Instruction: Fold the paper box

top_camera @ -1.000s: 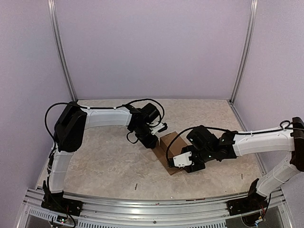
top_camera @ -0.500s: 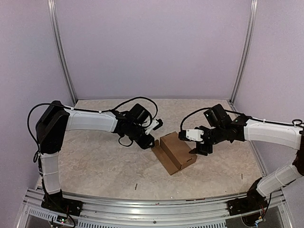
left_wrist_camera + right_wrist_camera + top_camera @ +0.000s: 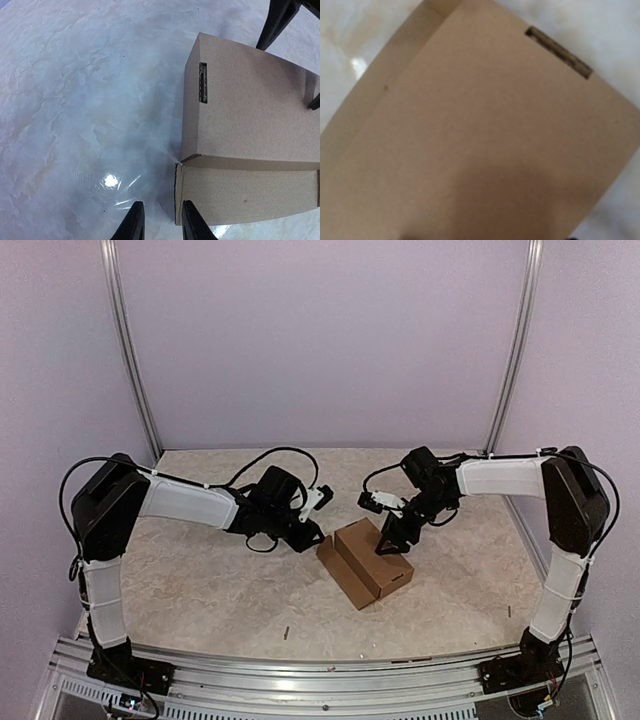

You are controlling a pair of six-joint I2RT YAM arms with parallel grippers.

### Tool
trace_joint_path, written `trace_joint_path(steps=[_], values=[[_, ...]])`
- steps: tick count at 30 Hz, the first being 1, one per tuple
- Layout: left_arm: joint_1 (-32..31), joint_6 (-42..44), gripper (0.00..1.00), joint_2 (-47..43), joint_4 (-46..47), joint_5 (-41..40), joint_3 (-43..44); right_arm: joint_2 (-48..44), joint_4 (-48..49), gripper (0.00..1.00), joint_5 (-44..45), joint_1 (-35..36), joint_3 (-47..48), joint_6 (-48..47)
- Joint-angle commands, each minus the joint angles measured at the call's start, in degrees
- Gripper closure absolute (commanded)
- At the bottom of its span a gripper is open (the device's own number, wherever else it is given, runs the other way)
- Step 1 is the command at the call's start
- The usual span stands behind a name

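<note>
The left gripper (image 3: pixel 159 222) hovered low at the ten o'clock corner of the paper box (image 3: pixel 365 562), its jaws parted by a narrow gap and grasping nothing. The box sat near the middle of the table (image 3: pixel 200 590), its long side flap still folded out, with a slot (image 3: pixel 202 82) showing in its top. At its one o'clock edge the right gripper (image 3: pixel 392 538) stood released, fingers spread wide

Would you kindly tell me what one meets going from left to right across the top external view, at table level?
Left arm's bulky black elbow housing → left hand → brown cardboard paper box → right arm's bulky black elbow housing. The right hand overlaps the box, so it is left out.
</note>
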Motion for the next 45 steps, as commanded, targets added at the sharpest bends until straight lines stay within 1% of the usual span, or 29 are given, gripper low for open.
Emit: trace_joint_path(steps=[1, 10, 14, 17, 23, 26, 30, 34, 40, 45], values=[[0.9, -1.1, 0.76, -0.8, 5.1, 3.4, -2.6, 3.1, -4.5, 0.29, -5.0, -0.4, 3.5, 1.6], [1.8, -1.7, 0.88, -1.6, 8.6, 6.1, -7.1, 6.0, -5.1, 0.33, -5.6, -0.3, 5.3, -1.6], [1.7, -1.8, 0.96, -2.7, 8.6, 6.2, -7.8, 6.5, -5.0, 0.34, -6.9, -0.3, 6.4, -2.7], [1.7, -1.7, 0.99, -3.6, 9.4, 6.1, -8.7, 7.3, -5.1, 0.34, -7.3, -0.3, 7.7, -2.7], [0.5, -1.6, 1.0, -3.9, 9.7, 2.8, -9.3, 8.4, -7.1, 0.33, -5.6, -0.3, 10.6, -3.2], [-0.2, -1.5, 1.0, -4.3, 9.1, 1.5, -9.4, 6.0, -6.9, 0.32, -3.6, -0.2, 12.0, -2.7], [-1.8, -1.7, 1.0, -4.7, 7.2, -1.7, -9.3, 4.0, -6.2, 0.27, -1.4, 0.8, 13.2, 0.0], [-3.6, -3.7, 1.0, -5.2, 6.9, -5.1, -9.8, 6.8, -8.0, 0.27, 1.4, 3.1, 15.7, 0.7], [-4.4, -5.1, 1.0, -4.9, 6.2, -6.9, -10.1, 11.9, -9.2, 0.26, 3.1, 4.9, 19.5, 2.6], [-4.6, -5.6, 1.0, -4.5, 5.7, -7.8, -10.1, 13.2, -8.6, 0.26, 5.0, 5.3, 19.5, 3.4]])
